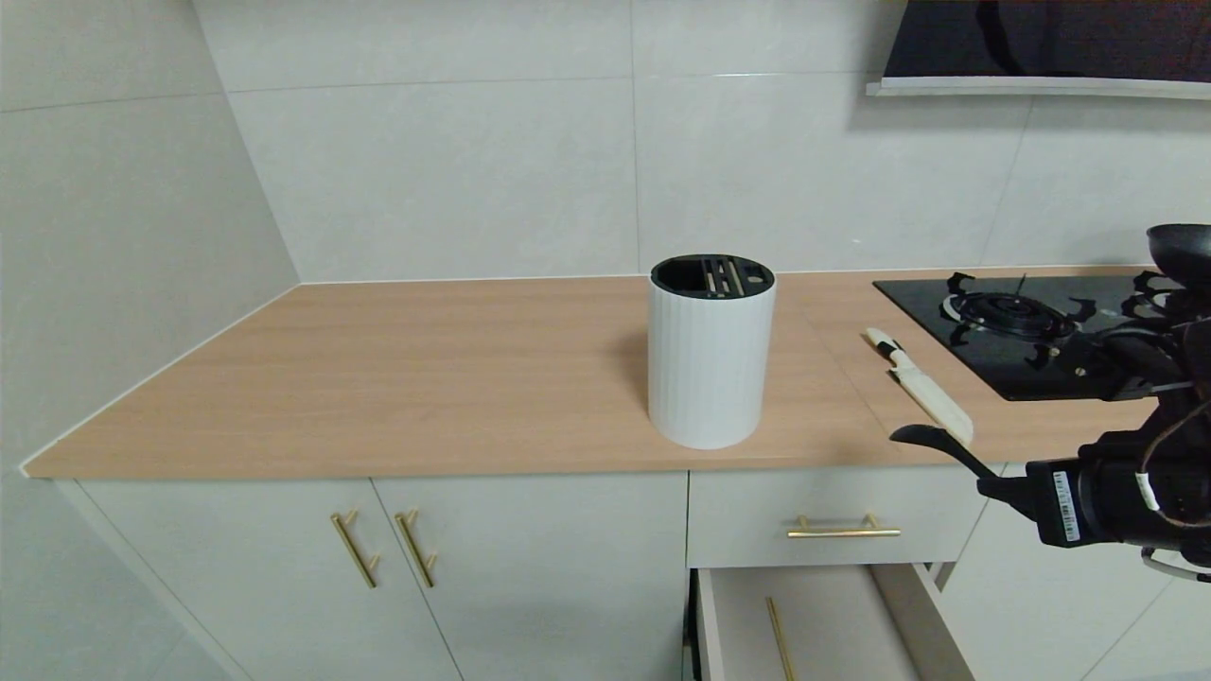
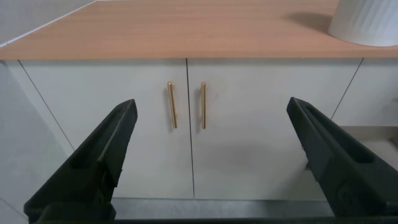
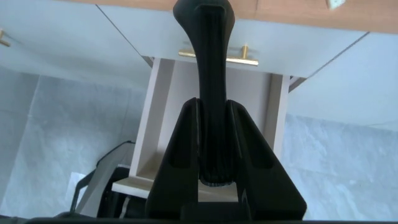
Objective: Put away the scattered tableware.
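A white ribbed utensil holder (image 1: 710, 364) with a black slotted top stands on the wooden counter (image 1: 426, 378). A cream-coloured knife (image 1: 922, 386) lies on the counter between the holder and the hob. My right gripper (image 1: 998, 492) hangs in front of the counter's edge at the right, shut on the black handle (image 1: 932, 443) of a utensil. In the right wrist view that handle (image 3: 210, 68) runs out from between the fingers (image 3: 177, 149), over the open drawer (image 3: 163, 118). My left gripper (image 2: 211, 162) is open and faces the cabinet doors, with the holder (image 2: 367, 22) up on the counter.
A black gas hob (image 1: 1022, 326) sits at the counter's right end, with a dark rounded shape (image 1: 1181, 248) at the view's edge. Under the counter are two doors with gold handles (image 1: 383, 549), a shut drawer (image 1: 842, 528) and an open drawer (image 1: 804, 624) below it.
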